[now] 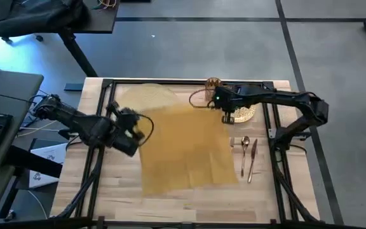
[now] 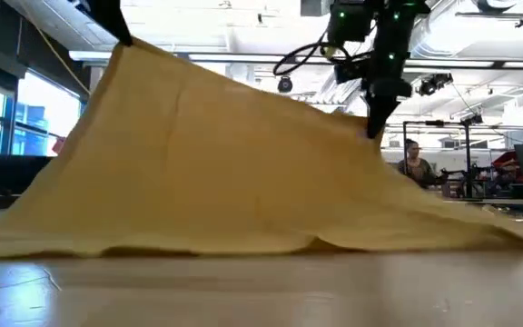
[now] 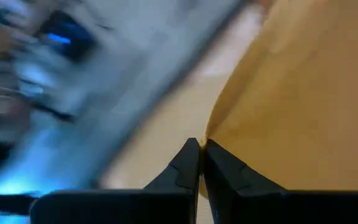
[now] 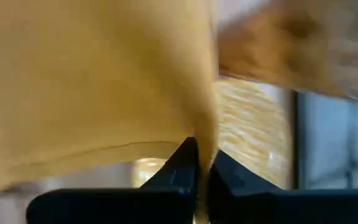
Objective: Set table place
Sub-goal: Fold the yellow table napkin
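**Place Setting: Cloth Lifted, Layout Incomplete**

On the table [image 1: 170,197] I see most of the work outstanding. Both arms hold the mustard napkin [image 1: 183,149] raised by two corners, its near edge resting on the wood. It partly covers the woven placemat [image 1: 146,95] at the far side. I judge the gold plate [image 1: 246,114], spoon [image 1: 244,152] and knife [image 1: 253,159] unplaced, right of the cloth. Left gripper [image 3: 201,149] is pressed together on a corner; right gripper [image 4: 202,158] likewise pinches cloth. I read no brands, labels or writing.

Right gripper [image 4: 201,163] fingers [image 4: 180,167] pinched on mustard-yellow cloth [image 4: 86,81] edge.
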Tool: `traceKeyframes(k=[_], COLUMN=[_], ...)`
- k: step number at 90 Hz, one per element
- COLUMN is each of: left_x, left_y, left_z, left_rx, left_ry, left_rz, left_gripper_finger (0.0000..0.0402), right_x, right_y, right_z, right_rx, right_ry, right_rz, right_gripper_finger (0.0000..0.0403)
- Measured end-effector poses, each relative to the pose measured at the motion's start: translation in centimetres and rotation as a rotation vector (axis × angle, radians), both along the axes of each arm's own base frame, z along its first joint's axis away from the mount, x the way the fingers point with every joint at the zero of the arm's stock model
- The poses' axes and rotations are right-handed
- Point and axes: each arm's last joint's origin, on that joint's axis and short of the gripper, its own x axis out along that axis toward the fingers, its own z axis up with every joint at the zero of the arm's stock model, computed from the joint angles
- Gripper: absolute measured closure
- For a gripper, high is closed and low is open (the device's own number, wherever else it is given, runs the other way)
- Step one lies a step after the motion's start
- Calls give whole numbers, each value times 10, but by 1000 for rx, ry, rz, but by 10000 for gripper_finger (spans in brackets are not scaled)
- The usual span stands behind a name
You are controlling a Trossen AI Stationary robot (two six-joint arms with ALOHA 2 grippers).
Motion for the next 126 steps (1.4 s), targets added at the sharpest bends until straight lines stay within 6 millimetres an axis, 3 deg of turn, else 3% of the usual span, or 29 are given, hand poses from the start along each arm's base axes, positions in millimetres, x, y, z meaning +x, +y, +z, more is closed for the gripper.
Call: traceKeyframes(k=[13, 29, 47, 68, 93, 110, 126], left_x=[4, 15, 15, 9, 9, 7, 6], left_y=[10, -12, -51, -79, -91, -92, -92], left_z=[-1, -19, -60, -105, -128, -129, -129], left_rx=[-23, -153, -333, -528, -598, -631, -643], left_ry=[69, 73, -3, -56, 10, 48, 76], left_rz=[12, -156, -321, -346, -373, -383, -395], left_gripper_finger=[402, 402, 402, 402, 402, 402, 402], right_x=[3, 9, -2, -19, -30, -29, -22], right_y=[11, 45, 93, 132, 147, 149, 154], right_z=[0, -5, -46, -91, -110, -108, -100], right_rx=[10, 23, 34, 102, 133, 191, 299], right_ry=[-24, -38, 16, -7, -15, 1, -14], right_rz=[-36, -1, 33, 100, 140, 172, 316], right_gripper_finger=[403, 403, 403, 403, 389, 327, 274])
